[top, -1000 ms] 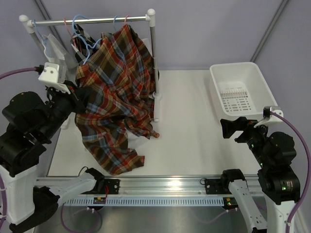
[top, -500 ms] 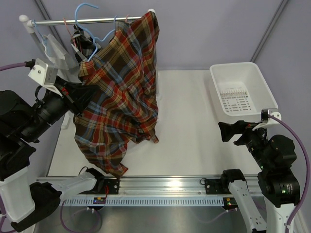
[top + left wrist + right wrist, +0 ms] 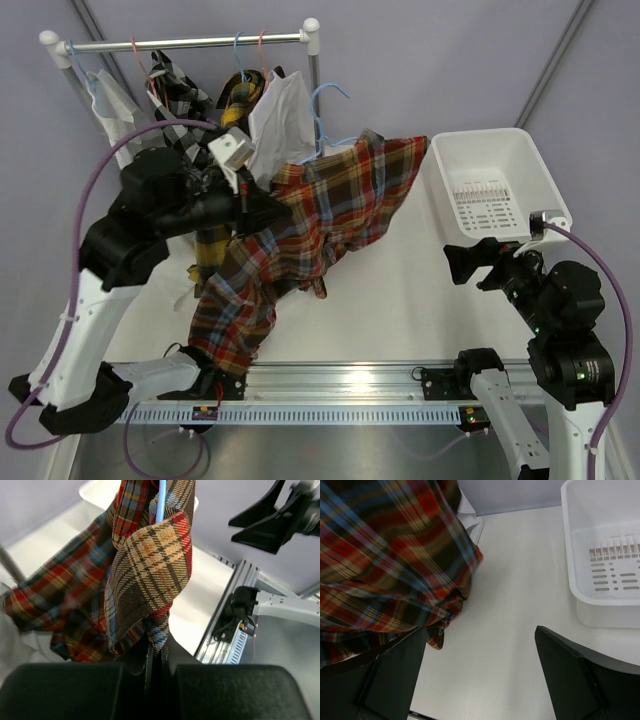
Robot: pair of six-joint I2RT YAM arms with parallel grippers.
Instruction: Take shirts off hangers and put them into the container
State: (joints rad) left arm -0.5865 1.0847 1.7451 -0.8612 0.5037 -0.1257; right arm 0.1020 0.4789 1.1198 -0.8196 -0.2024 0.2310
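Observation:
My left gripper (image 3: 266,207) (image 3: 156,651) is shut on a fold of the red-orange-blue plaid shirt (image 3: 330,215) (image 3: 147,565) (image 3: 380,565). The shirt hangs over the table's middle, and its far end comes close to the container (image 3: 490,180) (image 3: 600,555). A light blue hanger (image 3: 330,100) (image 3: 161,500) is still inside the shirt, its hook free of the rail (image 3: 190,42). On the rail hang a black-white checked shirt (image 3: 175,85), a yellow-black plaid shirt (image 3: 235,100) and a white shirt (image 3: 280,115). My right gripper (image 3: 465,265) (image 3: 480,675) stands open near the container, holding nothing.
The rail's right post (image 3: 315,110) stands just behind the carried shirt. Another pale garment (image 3: 110,100) hangs at the rail's left end. The shirt's lower tail (image 3: 230,325) droops to the table's front edge by the aluminium base rail (image 3: 340,380).
My left arm has swung right and away from the rail, pulling the plaid shirt and its blue hanger off it toward the container. The right arm has barely moved.

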